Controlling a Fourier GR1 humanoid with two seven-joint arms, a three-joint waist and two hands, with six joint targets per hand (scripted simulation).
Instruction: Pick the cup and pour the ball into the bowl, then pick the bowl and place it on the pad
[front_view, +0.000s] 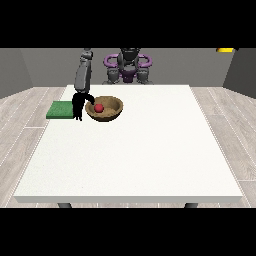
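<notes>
**Ball in the bowl; the bowl is waiting to go to the pad**

Going from the near edge back, the large white table (135, 160) is lying bare of task things across its front and middle. Everything that matters is sitting toward its far left part.

The shallow round wooden-brown bowl (105, 108) is resting upright on the table, and the small red ball (99, 107) is lying inside it, left of centre. So the pouring part is looking done, and I judge the step in hand to be taking hold of the bowl. Only part of the yellow cup is showing, at the view's top right edge.

The black hand at the view's left (80, 102) is hanging just beside the bowl's left rim, with a finger or thumb arching over toward that rim. Whether it is pinching the rim or only touching it, I cannot tell; the fingers are too small to read.

To do this step well, the hand should be closing on the rim with the wall between thumb and fingers, then lifting the bowl level so the ball is not rolling out, and carrying it the short way left.

The flat green square pad (60, 109) is lying just left of the hand, partly over the table's left edge, near the bowl but not touching it.

Farthest back, the robot's grey and purple torso (128, 67) is standing behind the table. Only a bit of the other hand is showing, at the top right by the cup.
</notes>
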